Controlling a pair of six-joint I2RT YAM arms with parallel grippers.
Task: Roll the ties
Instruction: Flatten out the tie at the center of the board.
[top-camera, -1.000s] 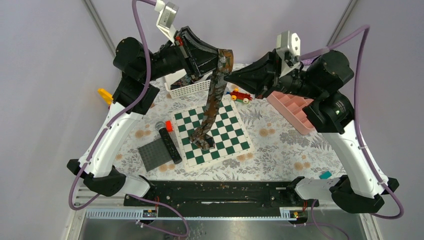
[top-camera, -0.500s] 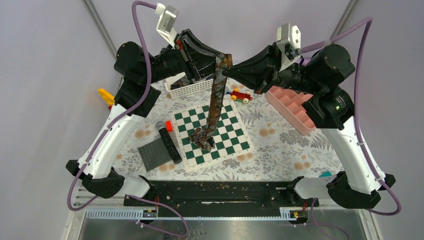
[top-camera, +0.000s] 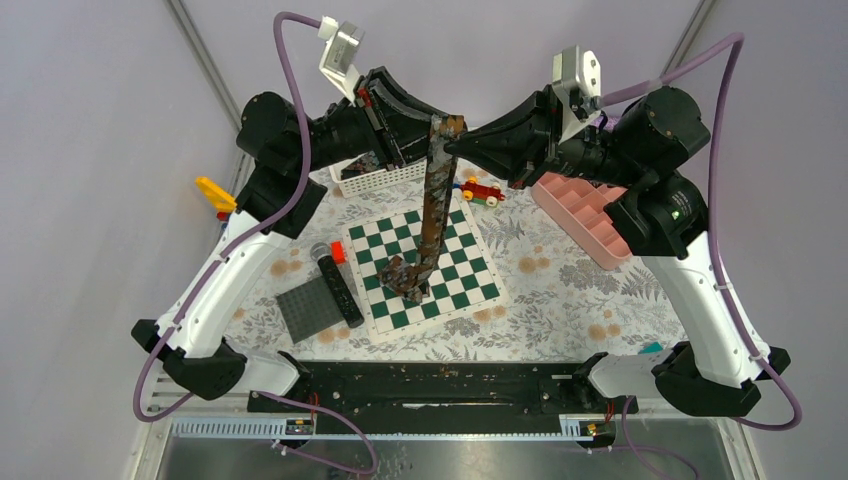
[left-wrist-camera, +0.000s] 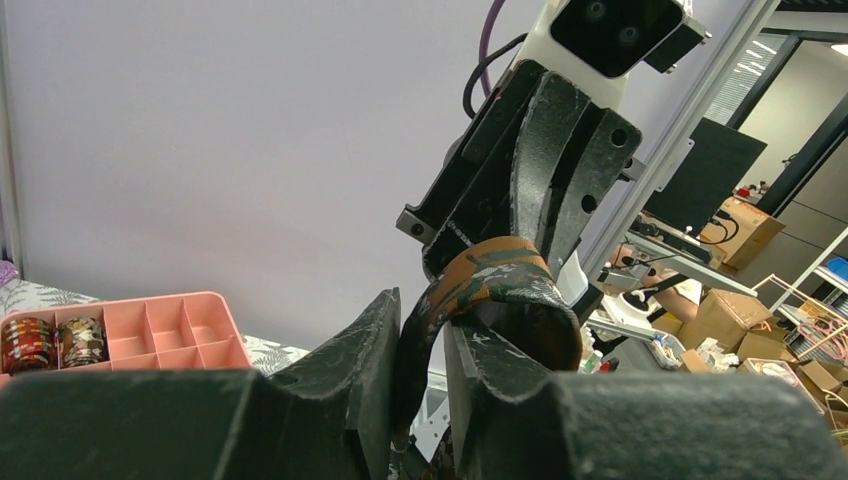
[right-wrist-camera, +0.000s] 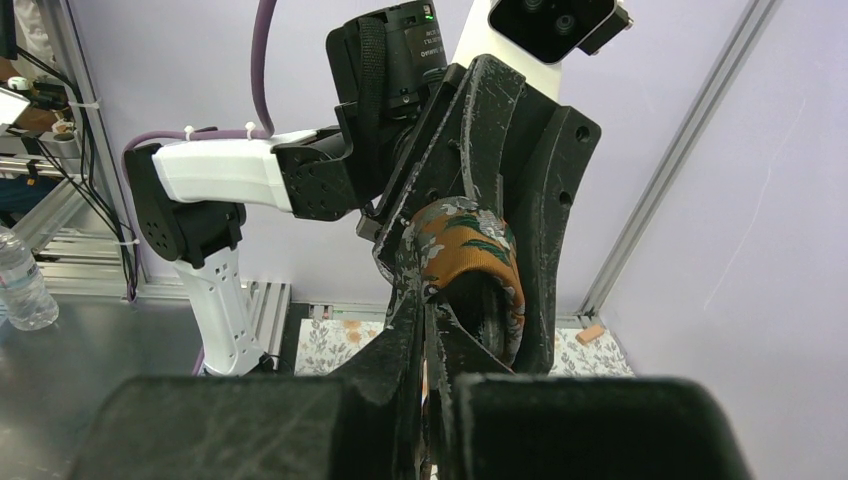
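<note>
With the right claw (top-camera: 452, 146), pinching the brown-rust tie (top-camera: 432, 205) fully closed at its top fold, high over the tabletop (top-camera: 560, 300). With the left claw (top-camera: 430, 122), only narrowly parted, pressing the same fold from the left. Dangling the tie straight down, lower end crumpling on the chessboard (top-camera: 470, 275).

Surface (top-camera: 560, 290) with floral cloth. Centre: green-white chessboard mat (top-camera: 460, 275). Near left: grey baseplate (top-camera: 305, 308), black microphone (top-camera: 338, 285) lying across its right edge, small red block (top-camera: 338, 254) at the mic head. Far left: white basket (top-camera: 385, 178). Far centre: toy car (top-camera: 482, 190). Right: pink compartment tray (top-camera: 590, 225). Left edge: yellow piece (top-camera: 210, 190).
</note>
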